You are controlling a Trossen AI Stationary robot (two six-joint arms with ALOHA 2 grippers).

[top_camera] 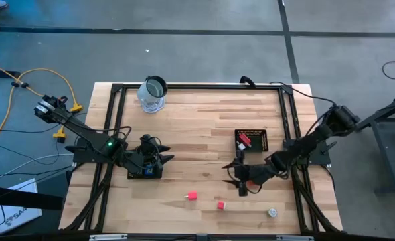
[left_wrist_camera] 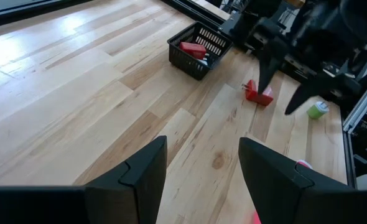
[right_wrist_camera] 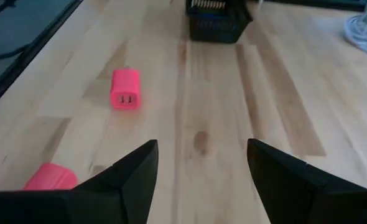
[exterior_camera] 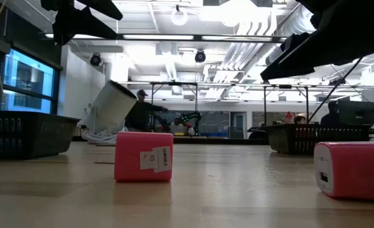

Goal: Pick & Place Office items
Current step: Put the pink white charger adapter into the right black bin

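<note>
Pink block sits closest in low view, near worktop's front edge w/ a second beside it; whitish piece near front right corner. Right pincer wide, empty, hovering above them. Left pincer wide, waiting at left tray. Right tray holds a red item; three left, I'd say.

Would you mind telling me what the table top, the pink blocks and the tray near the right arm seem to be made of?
Table top: pale wood planks with visible grain, lightly glossy. Pink blocks: probably smooth moulded plastic; one shows two plug prongs. Tray: black mesh with open gridded walls, metal or plastic, unclear which.
</note>
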